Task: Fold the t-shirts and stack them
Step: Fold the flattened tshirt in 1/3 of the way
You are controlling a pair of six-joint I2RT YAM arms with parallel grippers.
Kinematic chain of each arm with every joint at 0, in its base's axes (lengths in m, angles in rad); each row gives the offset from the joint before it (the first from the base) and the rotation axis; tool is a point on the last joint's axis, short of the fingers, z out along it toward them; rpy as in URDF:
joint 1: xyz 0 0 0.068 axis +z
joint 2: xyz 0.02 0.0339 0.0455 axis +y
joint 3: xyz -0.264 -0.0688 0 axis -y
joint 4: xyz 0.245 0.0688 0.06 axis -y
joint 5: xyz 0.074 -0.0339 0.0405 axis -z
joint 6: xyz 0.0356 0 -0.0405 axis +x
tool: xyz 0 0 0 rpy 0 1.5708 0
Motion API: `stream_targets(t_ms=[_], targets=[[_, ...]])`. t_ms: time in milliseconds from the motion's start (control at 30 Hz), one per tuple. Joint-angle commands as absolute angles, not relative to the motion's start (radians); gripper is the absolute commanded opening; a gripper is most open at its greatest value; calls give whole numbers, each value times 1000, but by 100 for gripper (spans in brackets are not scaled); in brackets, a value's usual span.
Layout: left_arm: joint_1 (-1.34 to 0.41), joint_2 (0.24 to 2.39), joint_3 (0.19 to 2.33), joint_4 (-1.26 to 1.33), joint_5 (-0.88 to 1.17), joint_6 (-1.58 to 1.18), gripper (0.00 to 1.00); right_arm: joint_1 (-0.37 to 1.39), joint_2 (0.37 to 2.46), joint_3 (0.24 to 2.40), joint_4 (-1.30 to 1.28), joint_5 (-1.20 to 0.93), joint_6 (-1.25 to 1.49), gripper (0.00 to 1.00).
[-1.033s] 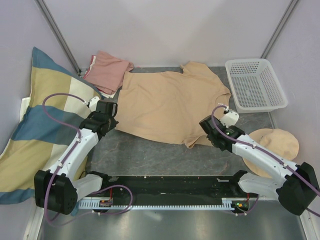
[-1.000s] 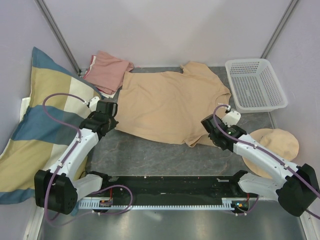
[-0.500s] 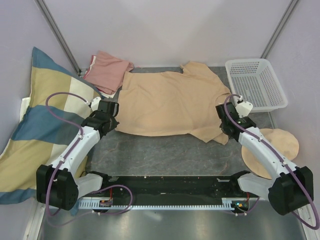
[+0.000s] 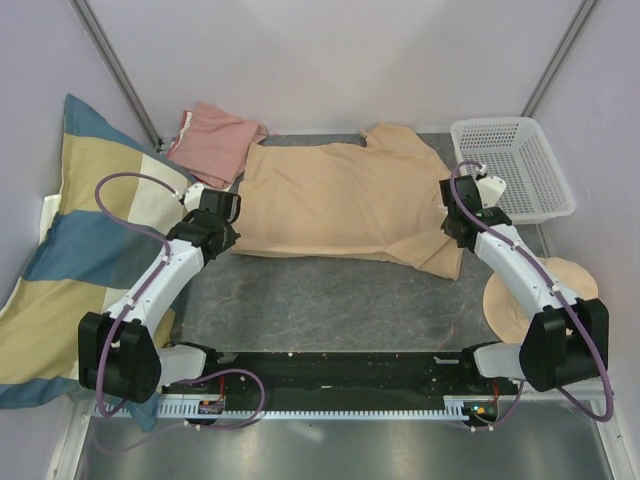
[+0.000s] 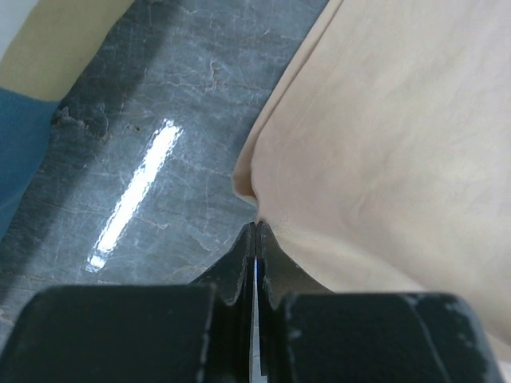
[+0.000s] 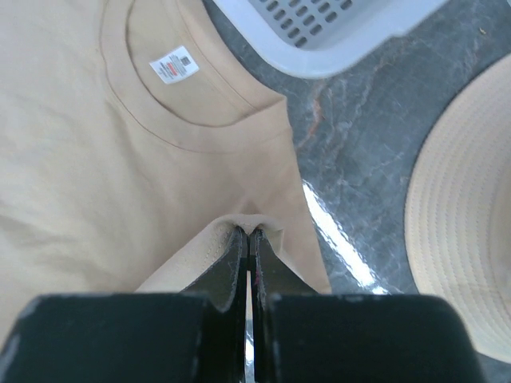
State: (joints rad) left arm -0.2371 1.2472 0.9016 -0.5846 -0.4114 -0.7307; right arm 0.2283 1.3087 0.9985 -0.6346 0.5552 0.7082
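- Tan short-sleeved cloth t-shirt (image 4: 340, 205) lies spread across the middle of the grey marbled table (image 4: 330, 310), neck end towards the right; both grippers are pinched onto its near edge.
- Left gripper (image 5: 255, 227): fingers pressed together on a small fold at the shirt's left corner (no gap visible between them). Bare table lies to the left of the pinch, and the tan cloth runs away to the right.
- Right gripper (image 6: 247, 233): fingers closed on a raised ridge of tan cloth near the neck end. The collar with its small white neck label (image 6: 174, 64) lies just beyond the fingertips.
- White plastic mesh basket (image 4: 510, 170) sits at the far right, just beside the shirt's neck end.
- Round beige domed hat (image 4: 570, 280) rests on the table at the right, partly behind the right arm and apart from the shirt.
- Salmon-pink t-shirt (image 4: 215, 140) lies bunched in the far left corner, its edge meeting the tan shirt's far left corner.
- Big blue, yellow and cream striped pillow (image 4: 70, 240) leans along the left side, beside the left arm.
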Motion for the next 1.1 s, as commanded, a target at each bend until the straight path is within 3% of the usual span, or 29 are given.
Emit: stream_targets(t_ms=[0,467,1067], targets=[[-230,1275,965,-545,-465,-690,2,206,1371,1094,-569,534,650,0],[-216,1328,957,-511,-466,-681,2,192,1647,1327,-509,468,525,0],[-161,1482,1084,-479,-454,-652,2,157,1805,1514,-506,414,474,0]])
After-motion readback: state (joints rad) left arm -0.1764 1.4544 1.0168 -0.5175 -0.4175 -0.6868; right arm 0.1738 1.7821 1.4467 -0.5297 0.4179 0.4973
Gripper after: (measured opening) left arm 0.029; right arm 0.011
